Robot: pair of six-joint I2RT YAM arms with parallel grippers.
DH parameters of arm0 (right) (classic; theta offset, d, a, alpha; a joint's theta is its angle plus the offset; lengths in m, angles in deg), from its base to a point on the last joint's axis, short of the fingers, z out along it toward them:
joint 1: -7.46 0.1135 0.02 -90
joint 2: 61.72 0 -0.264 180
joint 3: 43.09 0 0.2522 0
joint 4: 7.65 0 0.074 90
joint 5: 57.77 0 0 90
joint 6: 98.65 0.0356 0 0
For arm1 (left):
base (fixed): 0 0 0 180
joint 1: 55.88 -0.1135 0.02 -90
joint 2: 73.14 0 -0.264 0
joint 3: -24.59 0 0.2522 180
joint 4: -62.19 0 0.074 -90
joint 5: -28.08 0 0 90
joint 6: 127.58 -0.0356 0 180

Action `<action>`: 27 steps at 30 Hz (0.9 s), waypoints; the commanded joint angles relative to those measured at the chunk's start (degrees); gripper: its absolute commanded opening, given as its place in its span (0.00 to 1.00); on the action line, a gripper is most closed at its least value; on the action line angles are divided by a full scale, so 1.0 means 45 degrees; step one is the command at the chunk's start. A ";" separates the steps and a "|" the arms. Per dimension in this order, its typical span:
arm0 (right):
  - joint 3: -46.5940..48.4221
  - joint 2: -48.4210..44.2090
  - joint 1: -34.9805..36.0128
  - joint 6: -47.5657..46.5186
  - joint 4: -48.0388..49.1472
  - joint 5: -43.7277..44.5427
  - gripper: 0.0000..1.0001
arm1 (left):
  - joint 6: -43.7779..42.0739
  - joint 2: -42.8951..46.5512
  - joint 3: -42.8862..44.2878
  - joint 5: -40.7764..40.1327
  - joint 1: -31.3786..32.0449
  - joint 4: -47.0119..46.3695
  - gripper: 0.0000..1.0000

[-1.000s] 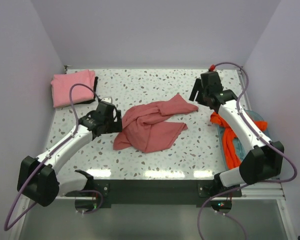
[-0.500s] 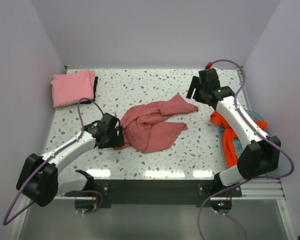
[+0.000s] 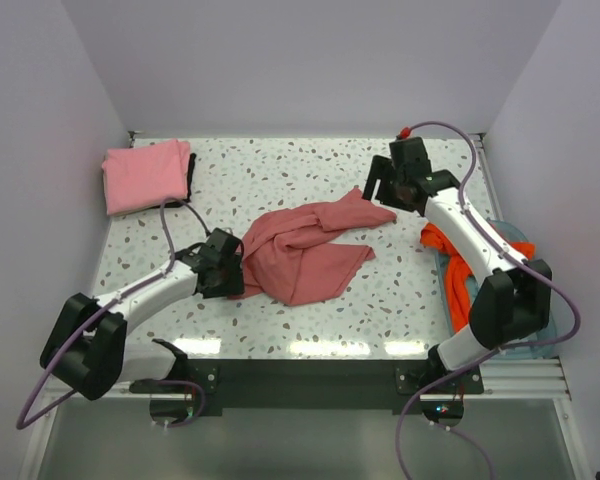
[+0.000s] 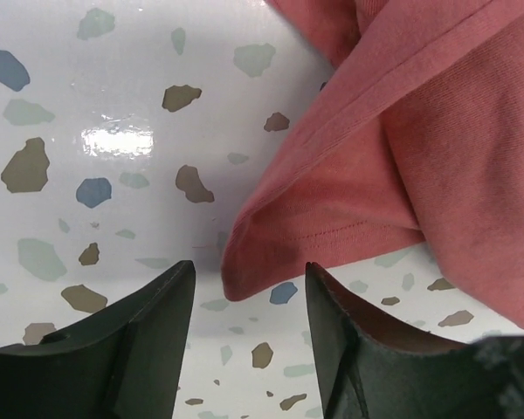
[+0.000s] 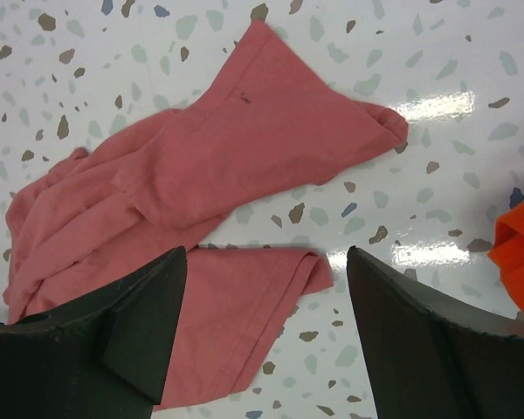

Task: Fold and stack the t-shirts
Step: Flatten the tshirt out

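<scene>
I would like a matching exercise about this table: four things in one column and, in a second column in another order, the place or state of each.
Column 1
1. rose-red t-shirt
2. light pink t-shirt
3. orange t-shirt
4. left hand

Column 2
A. lying over the pale blue tray at the right edge
B. open, low at a hem corner of a shirt
C. crumpled in the middle of the table
D. folded, in the far left corner

Pairs: 1-C, 2-D, 3-A, 4-B
</scene>
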 commanded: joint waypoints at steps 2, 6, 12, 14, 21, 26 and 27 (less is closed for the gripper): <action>0.1016 0.0481 0.0150 -0.0295 0.0421 -0.0608 0.77 | 0.0013 -0.0424 -0.0120 -0.0120 0.0021 -0.1043 0.55; 0.1914 0.1302 0.0423 -0.0723 0.0284 -0.0648 0.77 | -0.0085 -0.0717 -0.0061 -0.0100 0.0021 -0.1180 0.34; 0.3398 0.3059 0.0852 -0.0842 0.0030 -0.1310 0.77 | -0.0105 -0.0952 -0.0022 -0.0139 0.0001 -0.1142 0.05; 0.4140 0.3895 0.1222 -0.0920 -0.0222 -0.1428 0.77 | -0.0085 -0.0952 0.0036 -0.0159 0.0001 -0.1102 0.00; 0.6075 0.6027 0.2259 -0.1213 -0.0732 -0.1233 0.77 | -0.0105 -0.1089 0.0329 -0.0276 0.0021 -0.0907 0.00; 0.6778 0.6849 0.2396 -0.1330 -0.1121 -0.1136 0.76 | -0.0085 -0.1128 0.0349 -0.0276 0.0001 -0.0848 0.00; 0.6837 0.6986 0.2416 -0.1427 -0.1181 -0.1078 0.76 | -0.0105 -0.1186 0.0368 -0.0276 0.0001 -0.0848 0.00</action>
